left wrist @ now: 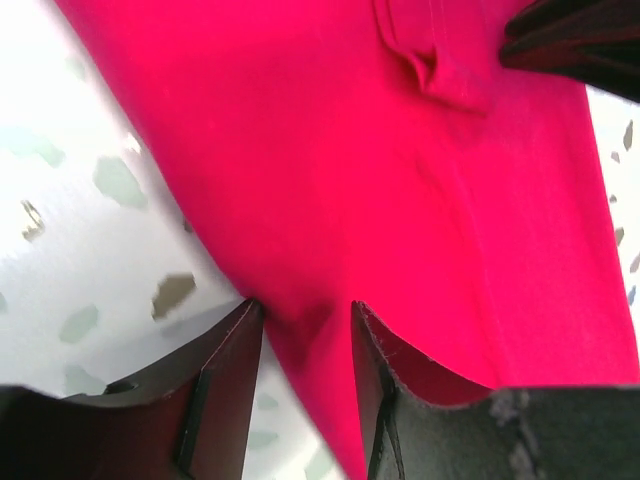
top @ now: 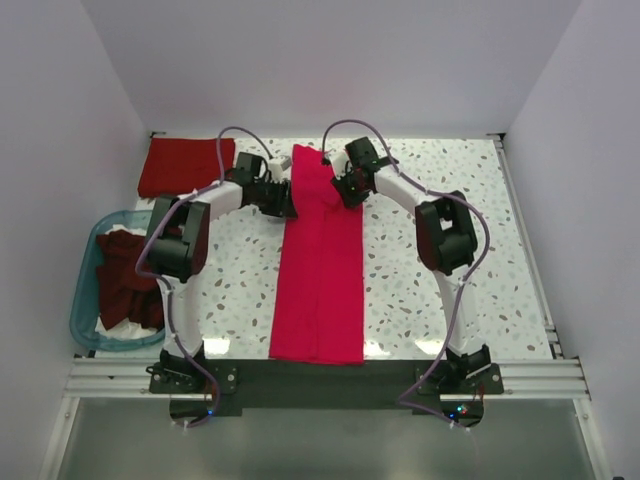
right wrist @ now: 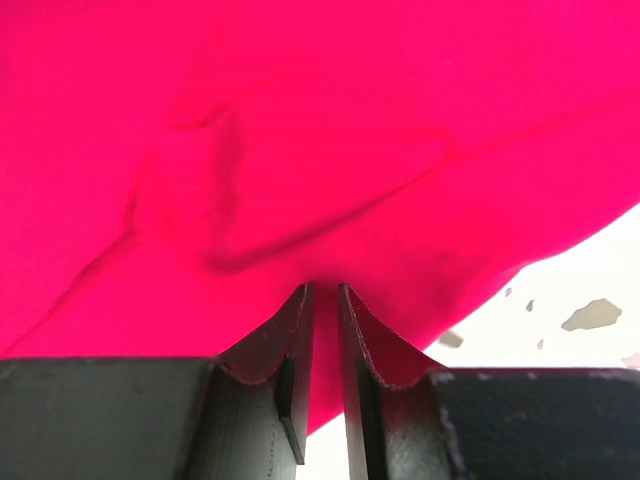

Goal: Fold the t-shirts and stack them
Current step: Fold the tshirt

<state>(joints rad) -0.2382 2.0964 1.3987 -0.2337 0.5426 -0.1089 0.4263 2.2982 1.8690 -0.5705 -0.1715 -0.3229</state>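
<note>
You have one bright crimson-pink t-shirt (top: 320,280), folded into a long strip from the table's near edge to the far side. Left of it, one translucent blue plastic tub (top: 78,300) holds crumpled maroon shirts (top: 125,285), number unclear. At the strip's far end, your left gripper (left wrist: 305,310) stands part-spread astride its edge. Your right gripper (right wrist: 325,290) is nearly pressed together; whether it pinches cloth, you cannot tell. Far left lies one folded dark red shirt (top: 180,165).

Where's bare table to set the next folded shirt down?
Widest: right of the crimson shirt, out to the table edge, around the right arm. Narrower: between that shirt and the left arm. Crowded: far left corner's folded red shirt, the blue tub.
</note>
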